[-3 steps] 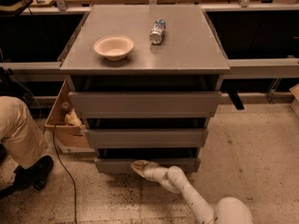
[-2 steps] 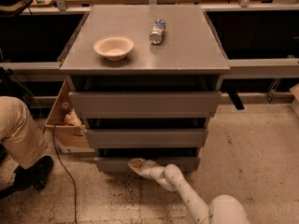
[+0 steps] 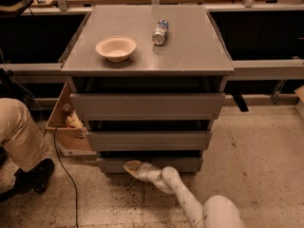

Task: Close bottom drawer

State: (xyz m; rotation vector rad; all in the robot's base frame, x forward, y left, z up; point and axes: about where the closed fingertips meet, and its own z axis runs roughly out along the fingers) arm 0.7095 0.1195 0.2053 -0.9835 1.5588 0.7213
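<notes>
The robot's white arm [image 3: 189,202] enters the camera view from the lower edge, right of the middle, where a big round joint [image 3: 221,215] is seen. From there it reaches up and to the left, staying low near the floor. At the bent wrist [image 3: 167,177] it turns more to the left. The beige gripper [image 3: 132,167] lies almost level, pointing left, a little left of the middle.

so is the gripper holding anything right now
Nothing visibly held: the gripper sits at the front of the bottom drawer, left of centre, seemingly pushing rather than gripping.
</notes>
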